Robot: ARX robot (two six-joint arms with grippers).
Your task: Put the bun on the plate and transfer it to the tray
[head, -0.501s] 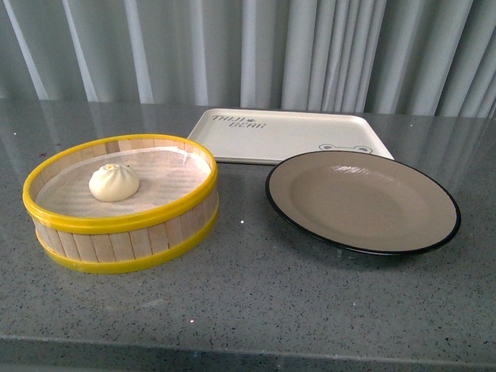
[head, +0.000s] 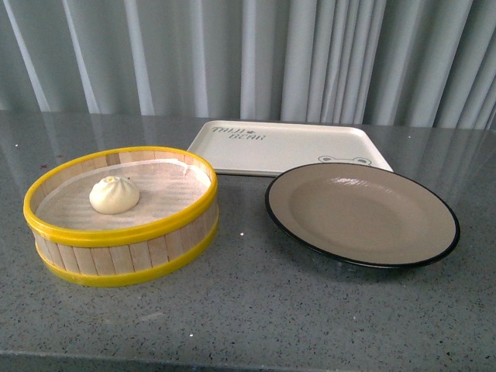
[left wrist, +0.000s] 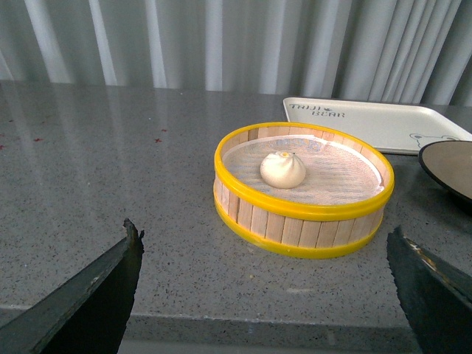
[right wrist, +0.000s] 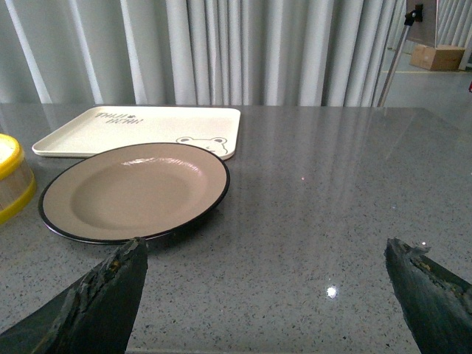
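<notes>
You're looking at the tray point(head: 287, 147) lying beyond the plate point(right wrist: 133, 193), which is sitting just ahead of your right gripper's point(right wrist: 265, 243) wide-spread fingers. The steamer basket point(left wrist: 302, 225) is standing ahead of your left gripper's point(left wrist: 262, 228) parted fingers, cradling the bun point(left wrist: 282, 169) inside.

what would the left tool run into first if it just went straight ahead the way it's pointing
Most likely the near wall of the basket, which sits straight ahead of the open left tool. The bun lies inside, behind that wall. The height of the line is hard to judge.
</notes>
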